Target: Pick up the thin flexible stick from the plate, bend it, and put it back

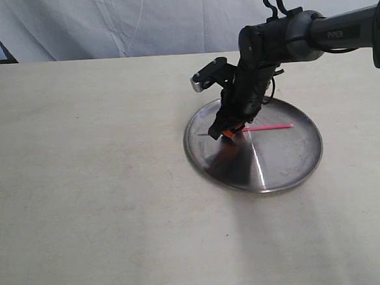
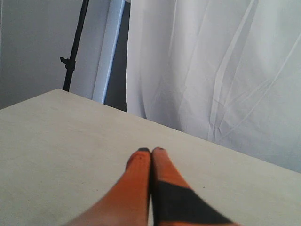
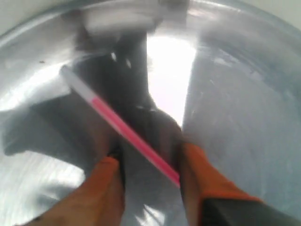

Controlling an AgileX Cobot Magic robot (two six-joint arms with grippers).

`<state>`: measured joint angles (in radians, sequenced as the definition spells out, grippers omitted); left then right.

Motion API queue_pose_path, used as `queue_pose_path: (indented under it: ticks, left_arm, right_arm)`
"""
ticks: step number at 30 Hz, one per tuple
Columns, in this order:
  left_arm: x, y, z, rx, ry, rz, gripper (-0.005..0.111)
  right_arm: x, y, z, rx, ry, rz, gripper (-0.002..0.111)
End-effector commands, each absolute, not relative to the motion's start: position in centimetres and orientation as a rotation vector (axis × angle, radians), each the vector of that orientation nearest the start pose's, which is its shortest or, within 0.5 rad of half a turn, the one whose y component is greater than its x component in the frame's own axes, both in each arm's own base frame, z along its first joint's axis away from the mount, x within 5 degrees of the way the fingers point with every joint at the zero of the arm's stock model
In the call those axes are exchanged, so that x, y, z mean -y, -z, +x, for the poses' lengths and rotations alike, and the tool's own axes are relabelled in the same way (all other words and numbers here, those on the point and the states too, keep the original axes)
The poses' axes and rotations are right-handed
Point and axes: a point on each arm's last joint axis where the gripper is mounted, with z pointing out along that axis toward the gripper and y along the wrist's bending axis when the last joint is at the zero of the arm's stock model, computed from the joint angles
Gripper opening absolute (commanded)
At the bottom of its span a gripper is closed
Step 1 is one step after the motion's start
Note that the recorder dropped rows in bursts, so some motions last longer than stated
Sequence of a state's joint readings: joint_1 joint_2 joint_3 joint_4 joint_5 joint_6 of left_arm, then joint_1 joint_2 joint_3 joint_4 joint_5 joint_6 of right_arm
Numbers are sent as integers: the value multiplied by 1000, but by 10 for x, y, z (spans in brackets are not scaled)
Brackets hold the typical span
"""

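The thin pink-red stick [image 1: 270, 128] lies flat across the middle of the shiny silver plate [image 1: 296, 167]. My right gripper [image 1: 225, 132] is down at the stick's left end, low over the plate. In the right wrist view the gripper [image 3: 149, 157] is open. The stick [image 3: 117, 123] runs slantwise through the gap between the orange fingers [image 3: 106, 179], its whitish tip pointing away, with the other end out of sight behind the right finger. Plate metal [image 3: 244, 94] fills that view. My left gripper [image 2: 151, 150] is shut on nothing above bare table and does not show in the exterior view.
The plate rests on a wide pale tabletop [image 1: 89, 189]. A white curtain [image 1: 136, 19] hangs behind the table's far edge. A black stand pole [image 2: 75, 47] shows beyond the table in the left wrist view.
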<state>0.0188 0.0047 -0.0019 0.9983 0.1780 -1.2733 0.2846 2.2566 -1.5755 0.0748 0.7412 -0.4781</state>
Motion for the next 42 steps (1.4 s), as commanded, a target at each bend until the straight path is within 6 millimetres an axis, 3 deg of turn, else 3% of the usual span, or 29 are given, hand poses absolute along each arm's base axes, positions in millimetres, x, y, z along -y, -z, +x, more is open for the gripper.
queue_pose_path:
  ticks: [1,5,10,21,25,34,40,42]
  left_arm:
    - [-15,-204,55,-1543,82,-346,0]
    - [-15,-204,55,-1543,82,-346,0]
    - [-15,-204,55,-1543,82,-346,0]
    - [-15,-204,55,-1543,82,-346,0]
    - [-15,-204,55,-1543,82,-346,0]
    - [-15,-204,55,-1543,80,-345,0]
    - [-15,-205,55,-1542,62,-330,0]
    - [-15,-205,55,-1542,60,-328,0]
  right_arm:
    - [-127,-76,424,-2821,-45,-1069,17]
    - [-125,-63,417,-2899,-60,-1100,-1]
    - [-126,-69,414,-2934,-97,-1083,-1]
    - [-129,-144,418,-2757,-111,-992,-1]
    - [-129,-162,418,-2713,-105,-978,-1]
    - [-123,-161,397,-2909,-142,-1072,-1]
    - [-110,-154,395,-2944,60,-1007,0]
    - [-106,-148,393,-2957,118,-992,6]
